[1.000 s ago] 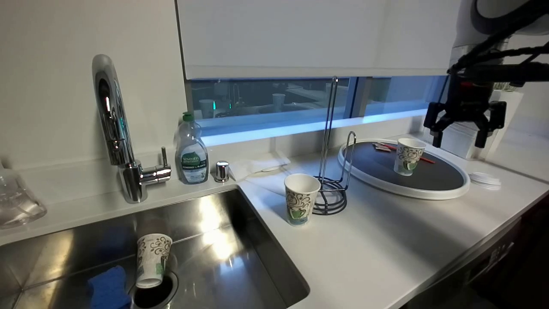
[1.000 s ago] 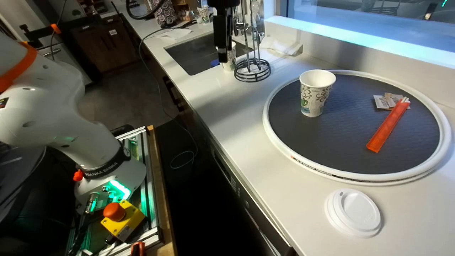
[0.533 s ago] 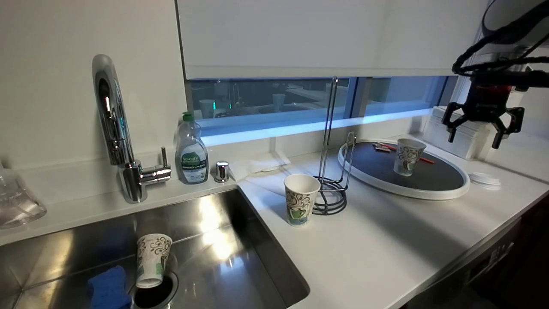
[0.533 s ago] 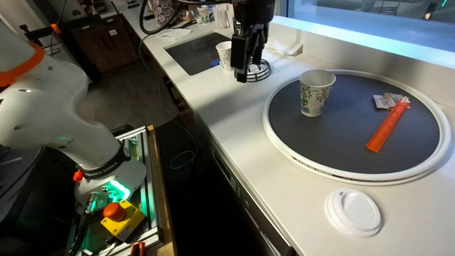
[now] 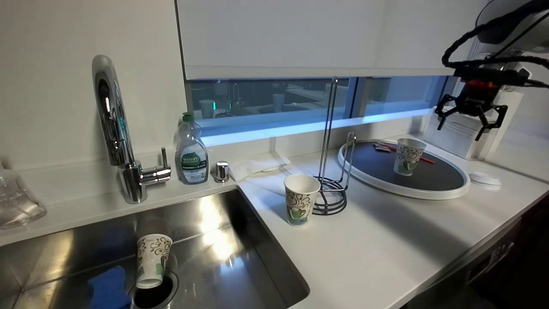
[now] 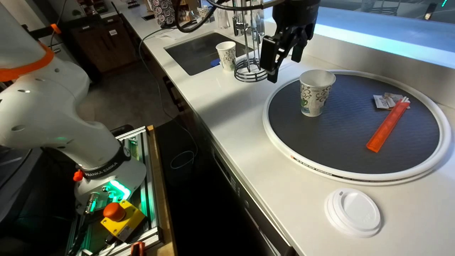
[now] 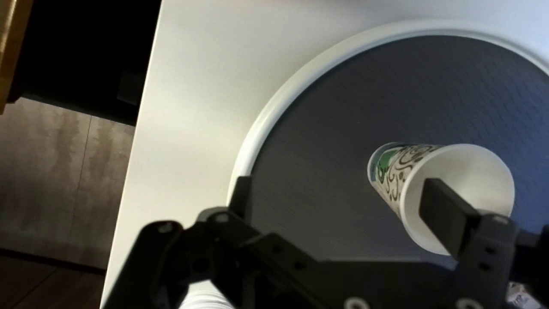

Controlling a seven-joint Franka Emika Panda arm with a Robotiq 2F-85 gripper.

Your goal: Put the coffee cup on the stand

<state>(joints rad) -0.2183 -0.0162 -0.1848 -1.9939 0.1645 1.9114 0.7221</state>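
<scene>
- Leftmost, in an exterior view: steel sink (image 5: 266, 257), holding a blue sponge (image 5: 107, 285) and a patterned paper cup (image 5: 153, 259) that lies on its side at the drain (image 5: 173, 286).
- Behind the sink: chrome faucet (image 5: 118, 137), followed by a dish soap bottle (image 5: 192, 154) with a green cap (image 5: 188, 116).
- Right of the sink, on the white table (image 5: 364, 257): second paper cup (image 5: 300, 201), upright, just beside the round base of the wire stand (image 5: 332, 189); whether the two touch cannot be told.
- Farther right: the coffee cup (image 5: 408, 156), of paper with a swirl pattern, upright on the round white-rimmed tray (image 5: 433, 177), apart from the stand. An orange-red sleeve (image 6: 389, 124) and small packets (image 6: 381, 102) lie on the same tray.
- Above tray level: the hand (image 5: 460, 132), its fingers (image 7: 446, 214) spread wide, clear of the coffee cup; in the wrist view, one finger overlaps the cup's mouth by line of sight.
- Rightmost: stacked white plastic lids (image 5: 484, 179), on the table near the tray.
</scene>
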